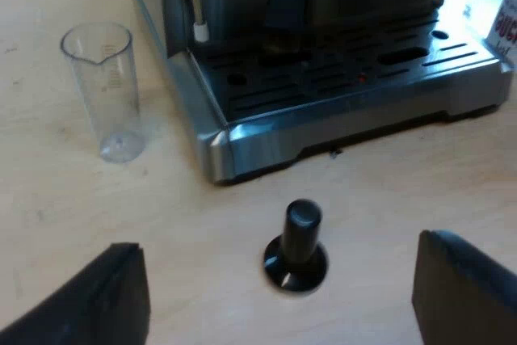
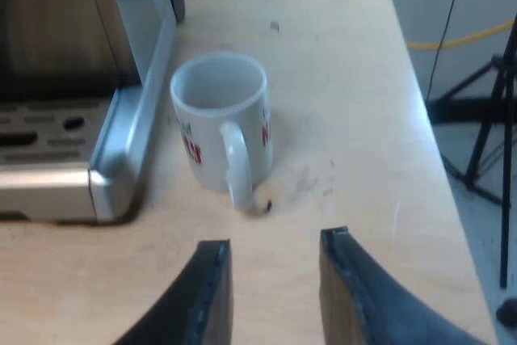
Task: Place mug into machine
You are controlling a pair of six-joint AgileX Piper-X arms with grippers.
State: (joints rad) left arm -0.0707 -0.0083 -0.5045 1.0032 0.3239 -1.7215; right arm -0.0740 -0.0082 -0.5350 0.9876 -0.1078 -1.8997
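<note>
The mug (image 2: 218, 119) stands upright on the desk (image 2: 347, 86). It is white with red letters on its side, and it looks empty inside. It is just beside the coffee machine (image 2: 56, 143), next to the silver edge of the tray at the machine's bottom. It is not on the tray.

The mug's handle is turned toward the right hand (image 2: 275, 240). This hand is near the mug but does not touch it. A bit of bare desk lies between them. The two black fingers (image 2: 206, 296) of the right hand are apart, so the hand is open. It holds nothing.

The left hand (image 1: 279, 244) is at the machine's front, over the desk (image 1: 65, 199). Its fingers (image 1: 97, 296) are very far apart, so it is wide open. It holds nothing too. A tamper (image 1: 296, 268) with a black knob stands upright on the desk, in line with the gap between those fingers. No finger touches it. It is close to the front of the machine (image 1: 323, 78).

A clear measuring glass (image 1: 105, 86) stands upright on the desk near a corner of the machine. It is empty.
</note>
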